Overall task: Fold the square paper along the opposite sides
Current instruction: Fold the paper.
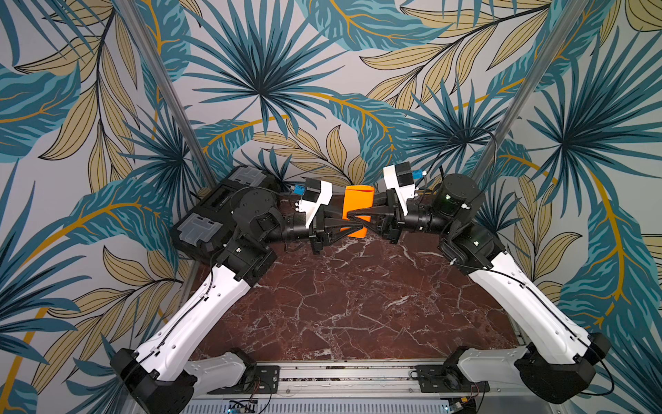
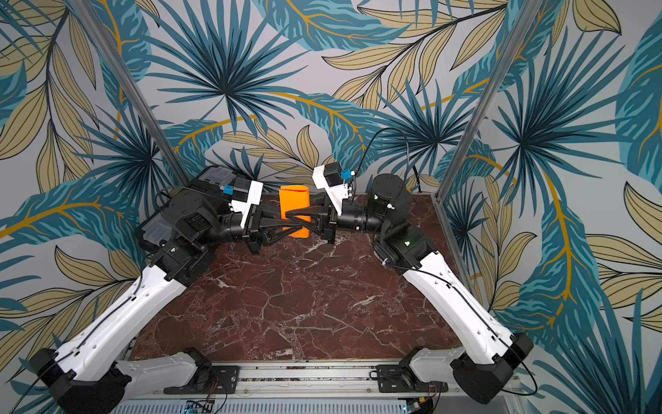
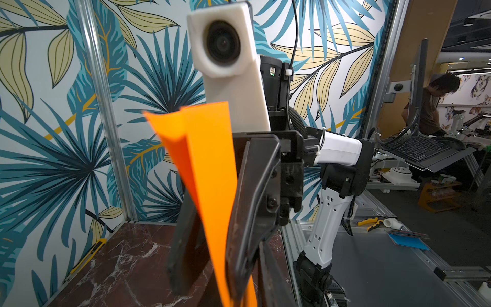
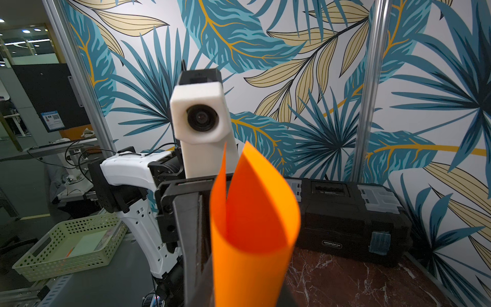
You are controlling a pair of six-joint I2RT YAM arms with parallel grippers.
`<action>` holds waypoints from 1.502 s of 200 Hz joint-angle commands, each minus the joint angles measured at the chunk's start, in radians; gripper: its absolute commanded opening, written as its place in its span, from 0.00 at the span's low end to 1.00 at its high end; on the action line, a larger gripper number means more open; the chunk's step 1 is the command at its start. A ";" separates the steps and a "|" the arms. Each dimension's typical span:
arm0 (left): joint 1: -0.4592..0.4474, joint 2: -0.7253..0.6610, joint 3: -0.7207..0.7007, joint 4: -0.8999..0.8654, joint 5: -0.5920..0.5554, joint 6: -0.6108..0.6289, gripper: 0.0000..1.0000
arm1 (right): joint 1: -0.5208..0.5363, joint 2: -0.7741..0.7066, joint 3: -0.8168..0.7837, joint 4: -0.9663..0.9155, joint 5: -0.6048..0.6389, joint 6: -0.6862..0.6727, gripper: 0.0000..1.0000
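The square paper [image 1: 358, 200] [image 2: 294, 200] is bright orange and is held up off the table at the back middle, bent over into a loose curl. My left gripper [image 1: 360, 229] [image 2: 301, 226] reaches in from the left, its fingers meeting on the paper's lower part. My right gripper [image 1: 346, 216] [image 2: 286, 217] comes in from the right, part open around the paper a little higher. In the left wrist view the paper [image 3: 210, 159] runs as a narrow folded strip between dark fingers. In the right wrist view the paper [image 4: 255, 239] opens like a cone and hides the jaws.
A black toolbox [image 1: 211, 215] [image 4: 345, 212] stands at the back left of the marble table [image 1: 340, 304], close behind the left arm. A yellow utility knife [image 3: 90, 255] lies along the wall edge. Off the table stands a pale perforated basket [image 4: 71, 244].
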 commanded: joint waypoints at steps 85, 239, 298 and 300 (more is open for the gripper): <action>-0.008 -0.025 -0.001 -0.054 0.026 0.079 0.44 | -0.003 0.003 0.007 0.026 0.078 0.019 0.22; -0.003 -0.041 0.032 -0.084 -0.010 0.127 0.40 | -0.003 0.009 0.009 0.014 0.071 0.015 0.22; -0.002 -0.040 0.043 -0.098 -0.014 0.141 0.40 | -0.003 0.014 0.008 0.009 0.062 0.020 0.22; -0.002 -0.039 0.044 -0.099 -0.014 0.141 0.40 | -0.002 0.015 0.008 0.010 0.060 0.021 0.22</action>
